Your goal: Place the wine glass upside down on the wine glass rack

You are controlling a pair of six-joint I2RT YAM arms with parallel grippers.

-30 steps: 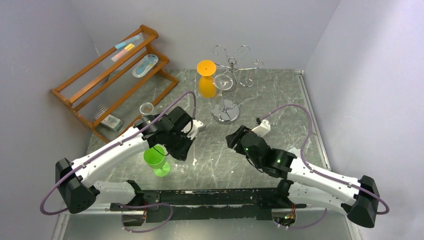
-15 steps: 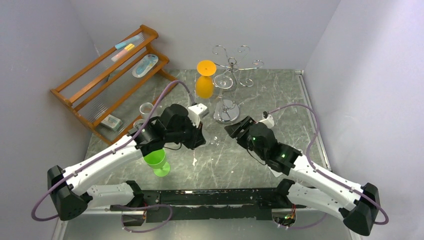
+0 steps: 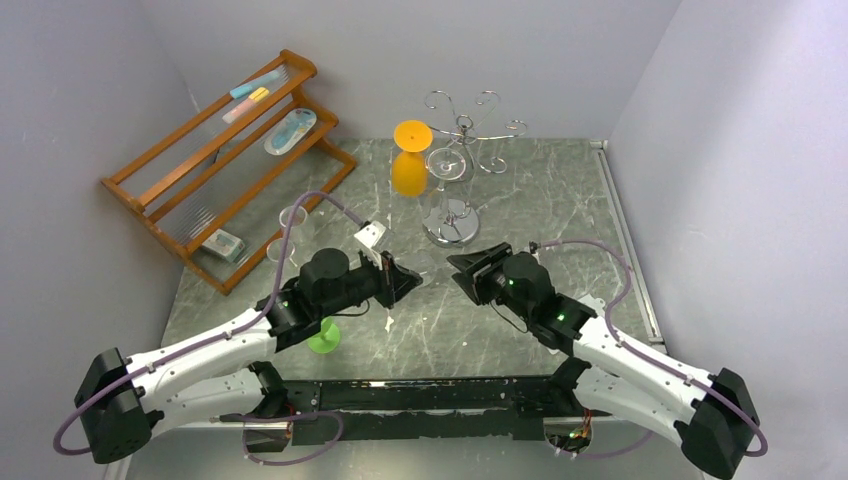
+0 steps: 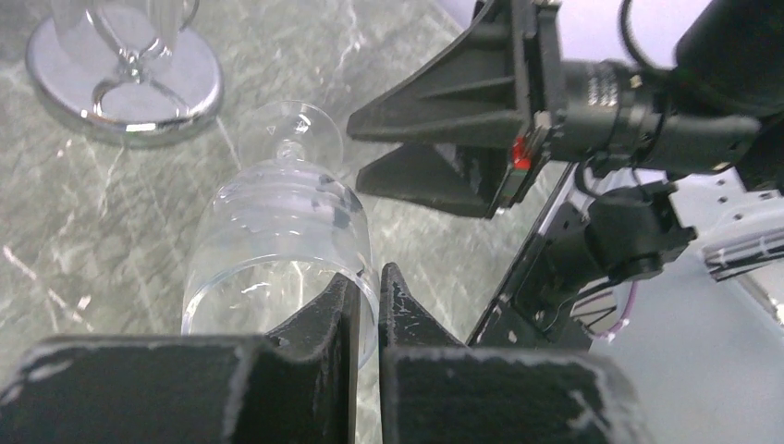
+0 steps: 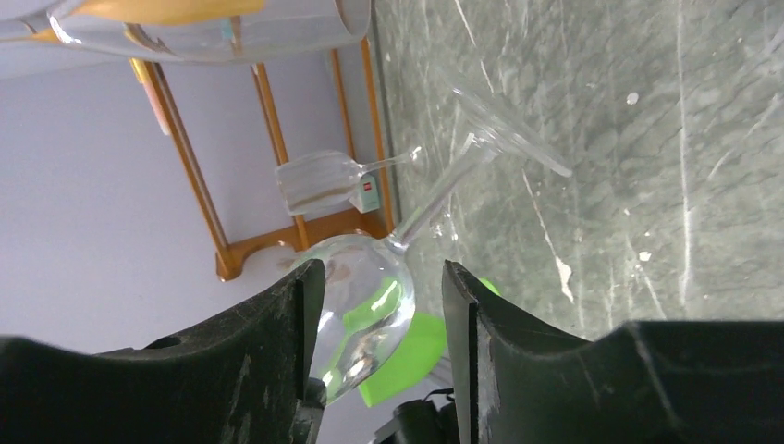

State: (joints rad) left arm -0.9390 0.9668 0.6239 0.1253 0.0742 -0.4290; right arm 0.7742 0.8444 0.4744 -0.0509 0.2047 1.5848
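Note:
A clear wine glass (image 4: 277, 222) lies on its side in the air, its foot pointing toward the right arm. My left gripper (image 4: 368, 273) is shut on its rim, one finger inside the bowl; it sits at mid-table in the top view (image 3: 408, 279). My right gripper (image 3: 460, 265) is open and faces it closely. In the right wrist view the glass bowl (image 5: 365, 296) shows between the open fingers (image 5: 277, 333), untouched. The silver wire rack (image 3: 463, 125) stands behind, with an orange glass (image 3: 409, 170) and a clear glass (image 3: 447, 165) hanging upside down.
The rack's chrome base (image 3: 452, 232) is just behind both grippers and shows in the left wrist view (image 4: 55, 79). A green glass (image 3: 323, 338) stands under my left arm. The wooden tiered shelf (image 3: 230, 150) is at the back left, with clear glasses (image 3: 292, 215) beside it.
My left gripper has swung right from beside the green glass to mid-table, carrying the clear glass. My right gripper has moved left and back to face it.

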